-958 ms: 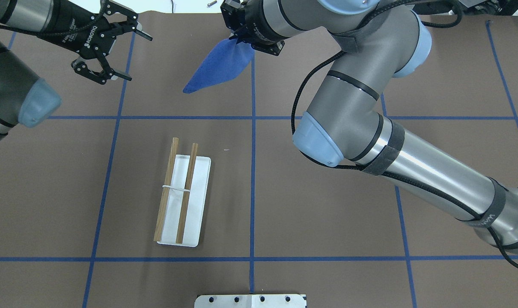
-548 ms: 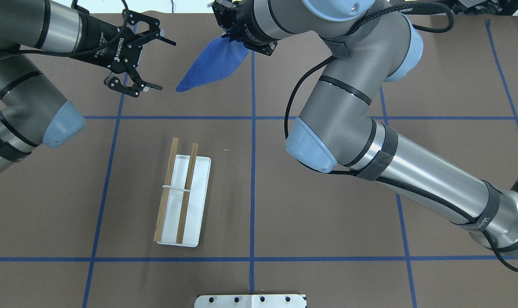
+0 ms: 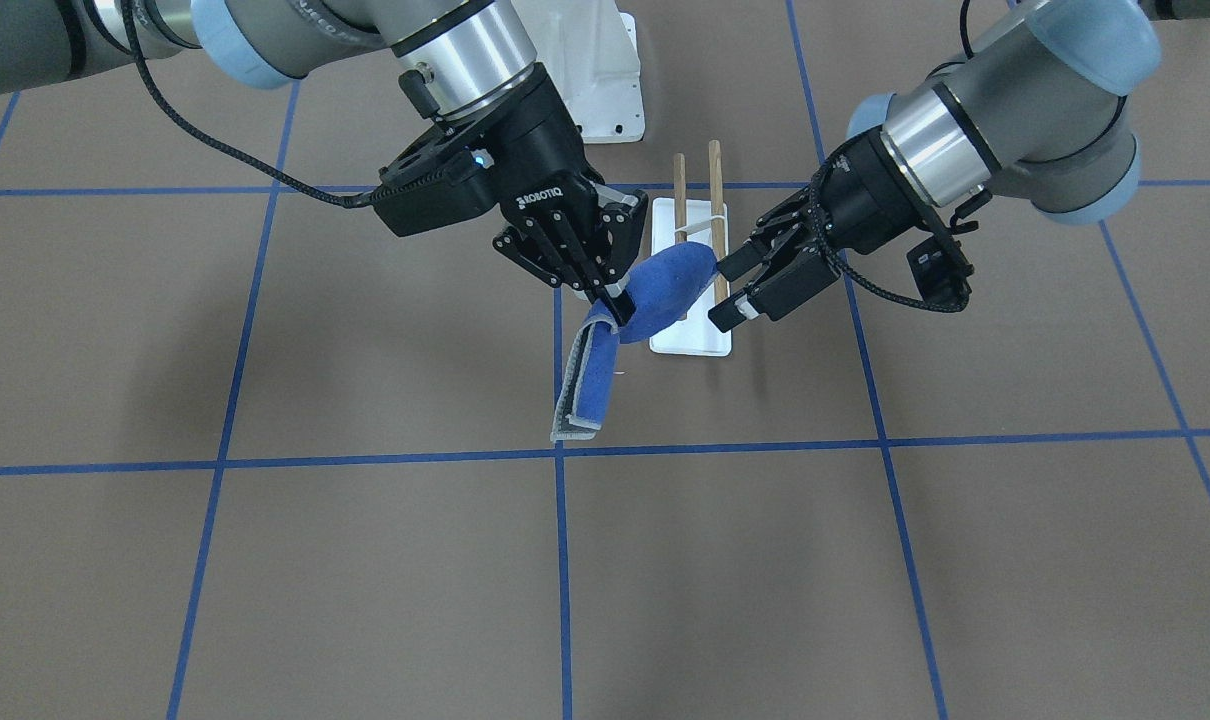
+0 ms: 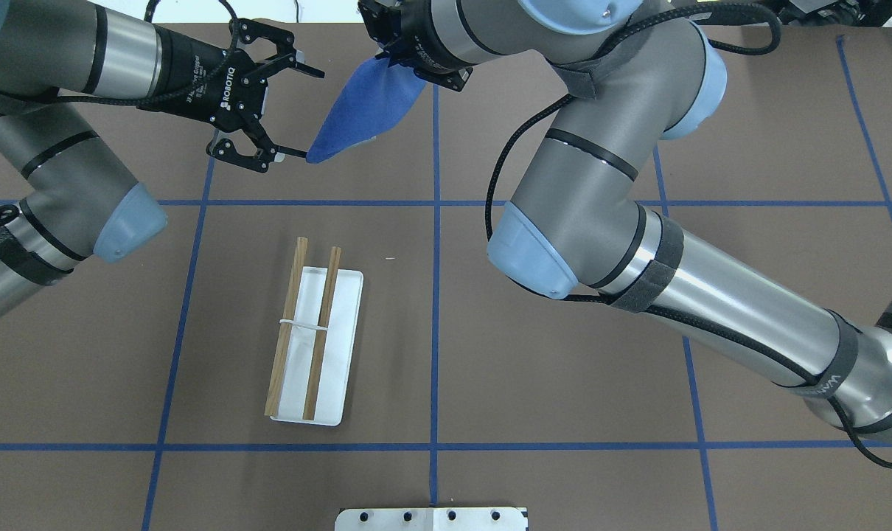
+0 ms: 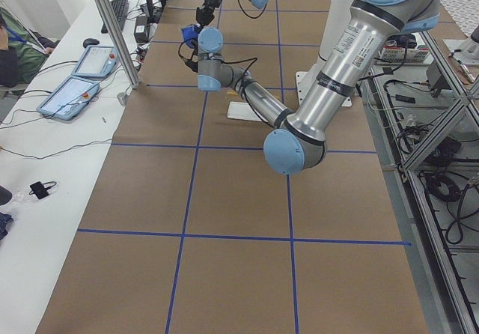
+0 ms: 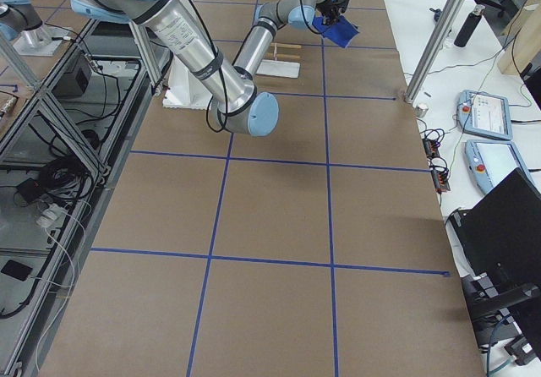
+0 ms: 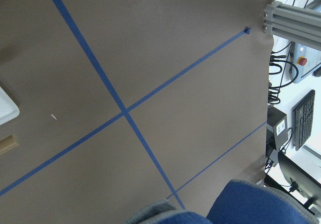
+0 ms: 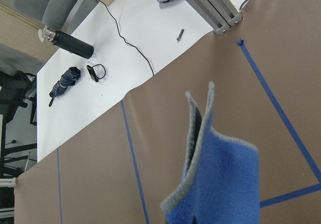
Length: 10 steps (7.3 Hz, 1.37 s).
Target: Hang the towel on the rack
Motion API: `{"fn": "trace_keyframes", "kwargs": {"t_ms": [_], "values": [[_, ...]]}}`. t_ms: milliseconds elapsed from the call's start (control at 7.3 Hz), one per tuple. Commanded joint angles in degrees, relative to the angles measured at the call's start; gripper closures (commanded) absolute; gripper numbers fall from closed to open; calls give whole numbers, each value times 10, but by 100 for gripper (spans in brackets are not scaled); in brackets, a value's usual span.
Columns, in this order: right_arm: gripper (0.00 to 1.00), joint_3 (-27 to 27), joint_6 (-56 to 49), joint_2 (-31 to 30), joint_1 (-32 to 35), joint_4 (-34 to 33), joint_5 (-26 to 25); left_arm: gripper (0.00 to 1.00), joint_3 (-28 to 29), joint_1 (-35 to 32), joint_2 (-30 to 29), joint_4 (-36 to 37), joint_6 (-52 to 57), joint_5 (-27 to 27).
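Observation:
The blue towel (image 4: 365,103) hangs in the air from my right gripper (image 4: 391,62), which is shut on its top corner at the table's far side. In the front-facing view the right gripper (image 3: 617,305) pinches the towel (image 3: 665,285), and a folded part with a grey edge droops below it. My left gripper (image 4: 313,114) is open, with its fingertips right at the towel's loose lower corner and not closed on it; it also shows in the front-facing view (image 3: 717,296). The rack (image 4: 321,332), two brown rods over a white base plate (image 4: 340,369), stands nearer the robot with nothing on it.
The white bolted pedestal (image 4: 431,518) sits at the robot's edge of the table. Blue tape lines cross the brown table cover. In the left wrist view the towel (image 7: 251,206) fills the bottom edge, and a corner of the rack's base plate (image 7: 6,108) shows at the left.
My left gripper has swung right, from well left of the towel up to its lower corner, and stayed open. My right gripper has carried the towel slightly left.

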Motion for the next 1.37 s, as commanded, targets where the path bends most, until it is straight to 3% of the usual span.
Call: {"fn": "trace_keyframes", "kwargs": {"t_ms": [0,1232], "values": [[100,1,0,3,1,1,-7,3,2,1,1,-1,-2,0],[100,1,-2,1,11,3,-8,3,2,2,1,-1,-4,0]]}}
